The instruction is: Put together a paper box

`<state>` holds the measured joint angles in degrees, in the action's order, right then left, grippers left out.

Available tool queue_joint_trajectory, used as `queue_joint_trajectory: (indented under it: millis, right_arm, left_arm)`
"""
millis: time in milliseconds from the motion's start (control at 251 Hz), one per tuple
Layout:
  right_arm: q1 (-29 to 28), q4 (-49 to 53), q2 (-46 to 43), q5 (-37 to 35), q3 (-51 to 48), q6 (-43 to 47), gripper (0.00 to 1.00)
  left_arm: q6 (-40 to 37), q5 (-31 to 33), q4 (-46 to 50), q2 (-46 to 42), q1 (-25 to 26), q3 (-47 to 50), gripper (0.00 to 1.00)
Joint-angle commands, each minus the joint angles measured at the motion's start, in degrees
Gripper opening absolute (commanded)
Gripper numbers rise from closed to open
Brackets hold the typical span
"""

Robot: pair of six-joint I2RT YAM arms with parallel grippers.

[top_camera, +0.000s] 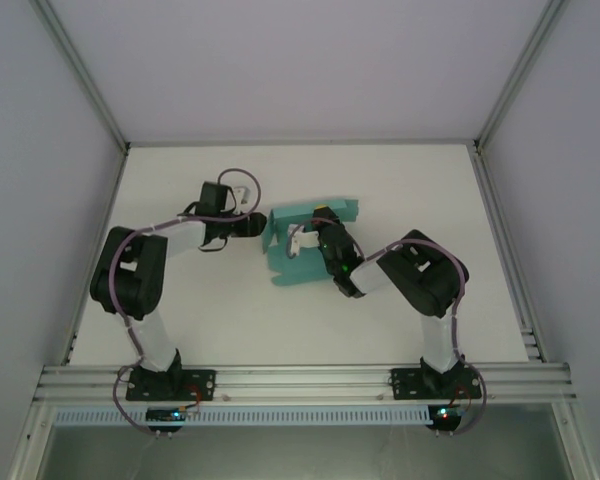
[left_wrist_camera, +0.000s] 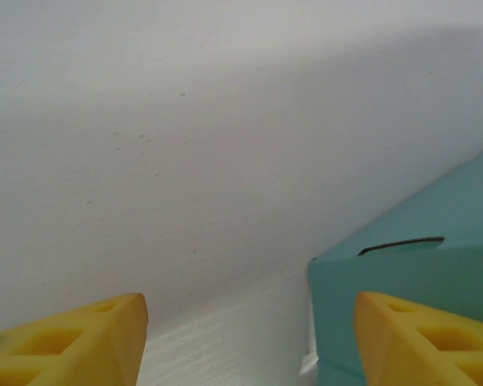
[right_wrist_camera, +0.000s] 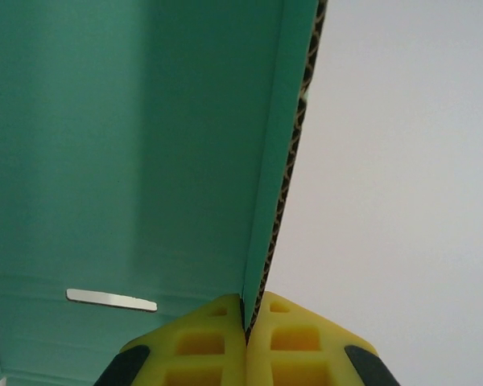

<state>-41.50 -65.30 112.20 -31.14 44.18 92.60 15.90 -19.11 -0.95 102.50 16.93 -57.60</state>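
right gripper: we see its 2 yellow fingers pressed together on an upright corrugated wall of the paper box | paper box: teal, partly folded, mid worktop, between both arms | left gripper: fingers apart, at the box's left side, 1 finger just beside a slotted teal face

We observe a plain white tabletop, enclosed by white walls on three sides. The teal paper box rests on it near the centre, partly folded. An aluminium rail borders the near edge.
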Motion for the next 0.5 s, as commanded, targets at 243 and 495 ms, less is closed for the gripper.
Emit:
queue_joint_trajectory:
  millis: [243,495]
  right_arm:
    - [0.25,3.20,-0.57,-2.18,0.32,-1.29,0.00]
    - [-0.06,3.60,-0.60,-2.79,0.43,-1.71,0.00]
  left_arm:
    - [1.79,1.87,4.84,-7.37,-1.33,7.44,0.68]
    - [-2.69,-8.35,0.41,-6.63,2.54,5.77,0.67]
